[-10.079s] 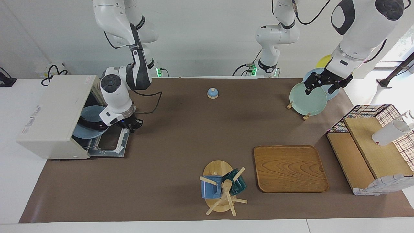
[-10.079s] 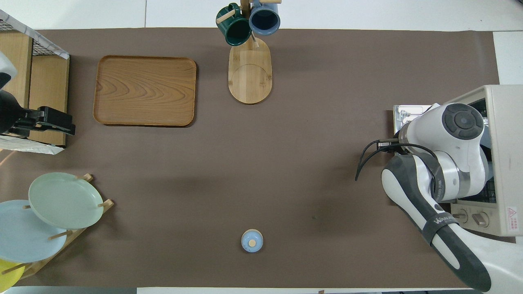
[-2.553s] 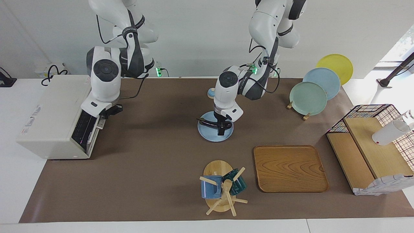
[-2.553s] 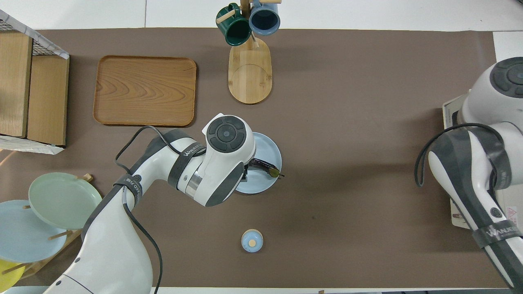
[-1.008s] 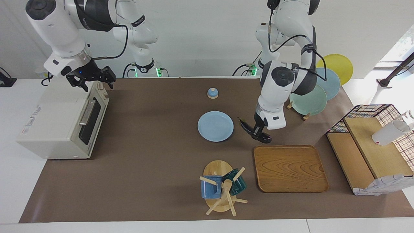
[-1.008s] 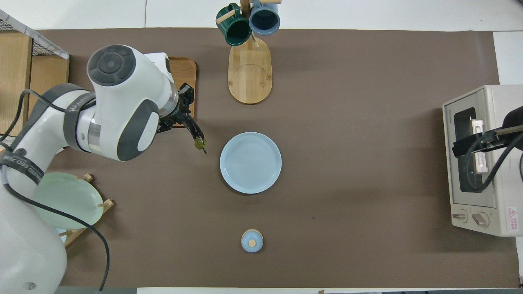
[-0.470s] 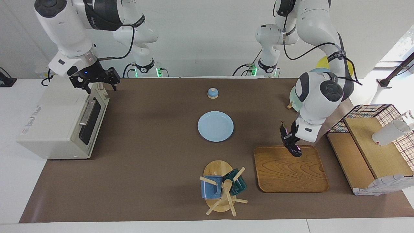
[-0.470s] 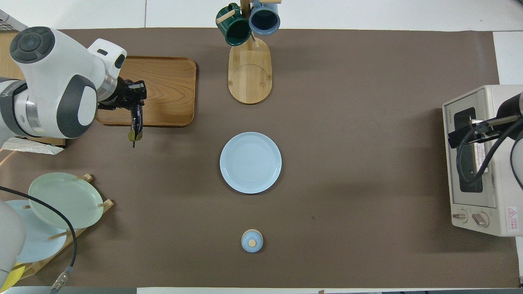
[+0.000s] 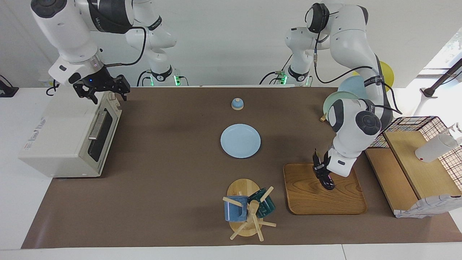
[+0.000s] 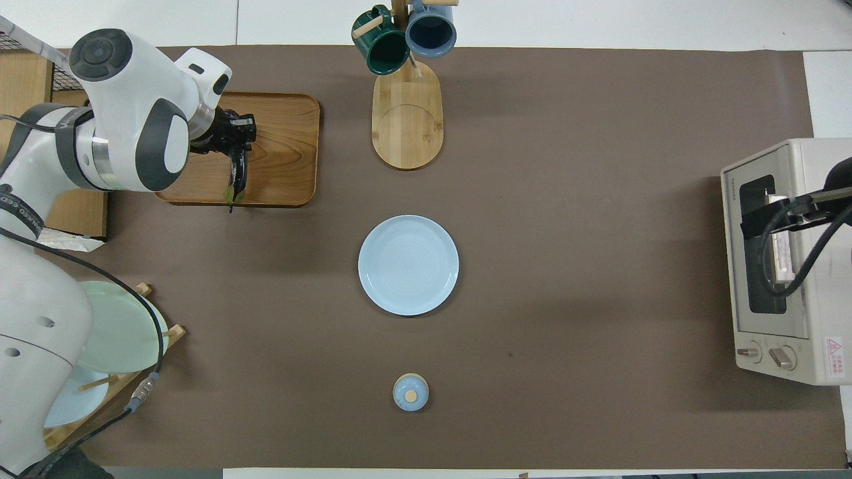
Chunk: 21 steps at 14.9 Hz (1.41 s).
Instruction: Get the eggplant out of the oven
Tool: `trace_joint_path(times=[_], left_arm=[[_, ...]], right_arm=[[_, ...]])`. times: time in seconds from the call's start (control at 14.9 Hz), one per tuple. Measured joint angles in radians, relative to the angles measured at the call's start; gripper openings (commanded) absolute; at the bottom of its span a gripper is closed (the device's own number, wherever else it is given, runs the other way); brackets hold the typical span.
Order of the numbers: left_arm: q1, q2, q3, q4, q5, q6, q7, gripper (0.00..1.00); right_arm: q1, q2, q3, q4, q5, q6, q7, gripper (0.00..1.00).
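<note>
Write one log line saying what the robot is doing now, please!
left hand: shut on eggplant, over wooden tray | right hand: open, over oven | oven door: closed | blue plate: bare

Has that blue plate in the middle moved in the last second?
No. The blue plate lies in the same spot, between the small bell and the mug stand.

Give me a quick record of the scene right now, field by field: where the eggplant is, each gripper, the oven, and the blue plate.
eggplant: held by the left gripper over the wooden tray; eggplant hangs tilted, whether its tip touches the tray cannot be told
left gripper: shut on the eggplant
right gripper: right gripper open, in the air over the oven's top front edge, holding nothing
oven: oven at the right arm's end of the table, door shut
blue plate: blue plate mid-table, nothing on it
</note>
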Motion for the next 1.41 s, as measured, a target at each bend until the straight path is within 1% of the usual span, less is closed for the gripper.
trace_joint_path(times=[0.2, 0.27, 0.34, 0.6, 0.87, 0.94, 1.08, 1.41], left_arm=[[0.001, 0.003, -0.001, 0.0, 0.0, 0.005, 0.064, 0.0], [0.001, 0.003, -0.003, 0.0, 0.0, 0.007, 0.076, 0.16], [0.001, 0.003, -0.005, 0.0, 0.0, 0.008, 0.083, 0.99], [0.003, 0.003, -0.004, 0.001, 0.0, 0.005, 0.089, 1.0], [0.007, -0.012, -0.002, 0.022, 0.0, -0.044, 0.091, 1.0], [0.01, -0.03, -0.002, 0.025, 0.0, -0.057, 0.091, 1.0], [0.021, -0.088, 0.0, 0.027, 0.0, -0.117, 0.091, 1.0], [0.063, -0.275, 0.001, 0.027, 0.0, -0.311, 0.091, 1.0]], right_arm=[[-0.002, 0.0, -0.011, 0.004, 0.001, 0.0, 0.0, 1.0], [-0.002, 0.0, -0.011, 0.006, 0.003, 0.0, 0.0, 1.0], [-0.002, 0.0, -0.011, 0.007, 0.009, 0.0, 0.0, 1.0], [-0.009, -0.006, -0.013, 0.009, 0.022, 0.0, 0.003, 1.0], [-0.014, -0.008, -0.014, 0.009, 0.023, 0.0, 0.003, 1.0], [-0.014, -0.008, -0.014, 0.009, 0.023, 0.0, 0.003, 1.0], [-0.014, -0.008, -0.014, 0.009, 0.023, 0.0, 0.003, 1.0], [-0.014, -0.008, -0.013, 0.01, 0.024, 0.0, 0.003, 1.0]])
